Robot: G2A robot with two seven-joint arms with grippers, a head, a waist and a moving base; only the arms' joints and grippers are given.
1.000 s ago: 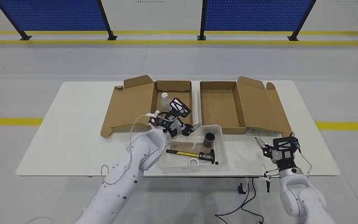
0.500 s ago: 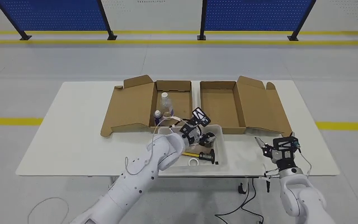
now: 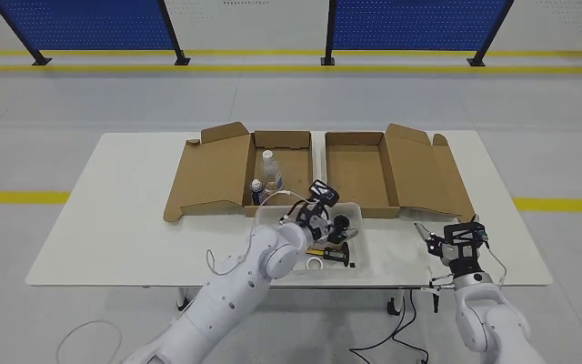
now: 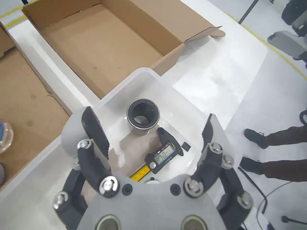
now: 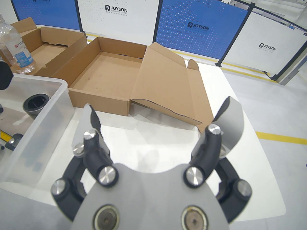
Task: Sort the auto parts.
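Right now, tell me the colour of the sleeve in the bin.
Sleeve: black inside, grey metal outside; clearest in left wrist view.

Top view: high above the arms, far off, looking down and forward over the whole worktop. Left wrist view: close, steep look down past the left end effector into the clear bin. Right wrist view: low at the worktop's front right, facing across it past the right end effector toward the blue panels. All three share the clear bin, the black ring inside it and the right cardboard box.
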